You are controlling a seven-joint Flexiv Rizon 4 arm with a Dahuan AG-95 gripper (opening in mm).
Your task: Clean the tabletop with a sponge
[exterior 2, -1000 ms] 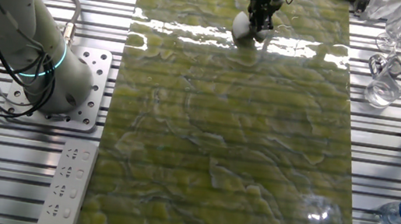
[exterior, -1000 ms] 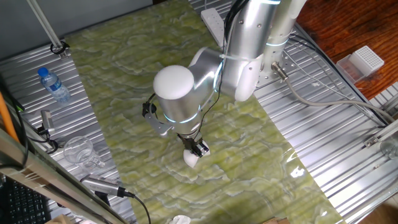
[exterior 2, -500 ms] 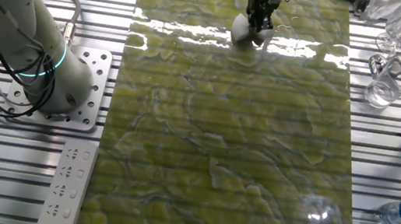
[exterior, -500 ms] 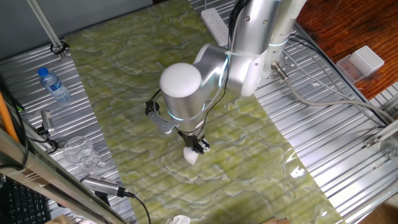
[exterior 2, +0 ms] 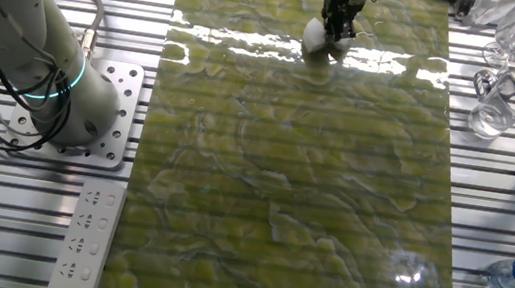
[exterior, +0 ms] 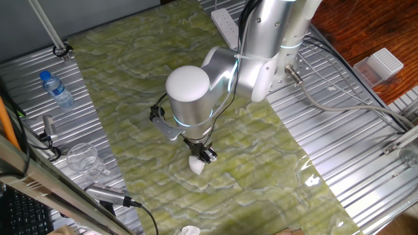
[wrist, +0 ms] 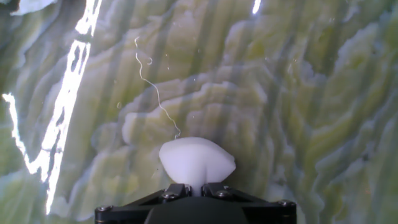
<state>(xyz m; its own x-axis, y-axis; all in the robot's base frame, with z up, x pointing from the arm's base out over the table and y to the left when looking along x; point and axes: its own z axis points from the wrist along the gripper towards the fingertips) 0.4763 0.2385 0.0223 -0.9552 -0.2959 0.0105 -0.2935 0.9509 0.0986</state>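
Wiping near the tabletop (exterior: 130,78) far end | gripper (wrist: 194,188) clenched on sponge (wrist: 196,160), pressed to sheet | I worry: thin pinch, drag could peel sponge loose; glare hides residue.

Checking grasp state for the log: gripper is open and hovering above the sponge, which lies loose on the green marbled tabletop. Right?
Not quite. The gripper is shut on the sponge, pinching it between its fingers, not open above it. The hand view shows this best. The sponge is at the green marbled tabletop, as you said.
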